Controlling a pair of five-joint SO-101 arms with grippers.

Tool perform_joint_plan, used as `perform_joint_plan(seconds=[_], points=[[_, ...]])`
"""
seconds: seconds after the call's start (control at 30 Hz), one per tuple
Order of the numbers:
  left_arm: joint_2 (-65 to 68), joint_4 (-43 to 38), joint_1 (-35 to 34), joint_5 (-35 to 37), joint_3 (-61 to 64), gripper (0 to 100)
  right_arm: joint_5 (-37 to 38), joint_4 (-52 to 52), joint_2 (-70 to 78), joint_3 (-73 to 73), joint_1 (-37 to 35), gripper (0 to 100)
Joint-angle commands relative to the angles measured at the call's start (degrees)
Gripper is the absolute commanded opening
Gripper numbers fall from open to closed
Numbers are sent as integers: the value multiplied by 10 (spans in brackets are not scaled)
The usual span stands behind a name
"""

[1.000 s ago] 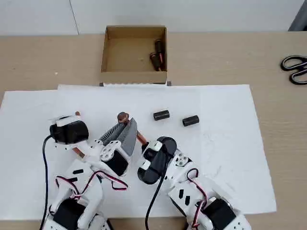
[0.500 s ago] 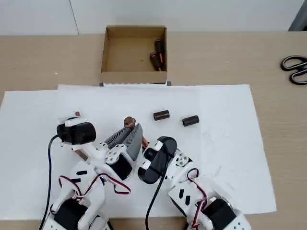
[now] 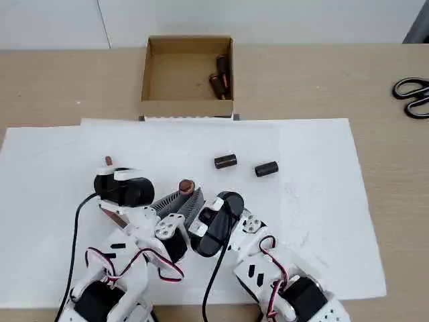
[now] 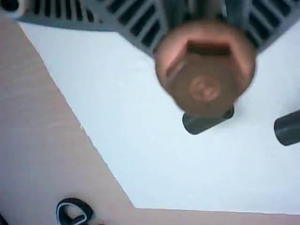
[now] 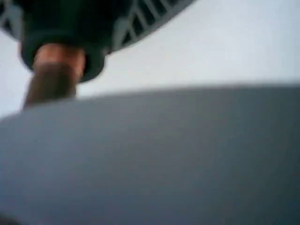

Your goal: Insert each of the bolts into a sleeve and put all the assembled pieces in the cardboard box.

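The left tool [image 3: 188, 193], clamped on a bolt [image 3: 186, 185], has drawn back beside the right tool [image 3: 203, 213], whose grip I cannot tell. Joining likely follows; loose sleeves [image 3: 225, 161] wait.

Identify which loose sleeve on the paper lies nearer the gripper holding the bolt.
The sleeve farther from the scissors; the other sleeve lies beyond it.

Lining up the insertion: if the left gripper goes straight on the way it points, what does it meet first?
Probably the nearer loose sleeve on the paper, just beyond the bolt held by the left gripper; depth is unclear.
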Motion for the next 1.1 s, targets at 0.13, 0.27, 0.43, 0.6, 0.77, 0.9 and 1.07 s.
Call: perform_joint_plan(seconds=[0.13,0.27,0.43,0.6,0.77,0.9,1.07], points=[[4,76,11,-32,-15,7,5,-57,-5,-10,2,3],[4,119,49,-40,-15,7,5,-58,-5,-10,2,3],[4,135,85,-41,1,7,5,-58,-5,-13,2,3],[4,134,87,-42,35,8,5,-65,-5,-18,2,3],[4,107,85,-42,34,32,5,-70,-5,-18,2,3],[4,84,85,-42,20,156,5,-70,-5,-16,2,3],[4,88,85,-42,6,233,5,-70,-5,-15,2,3]])
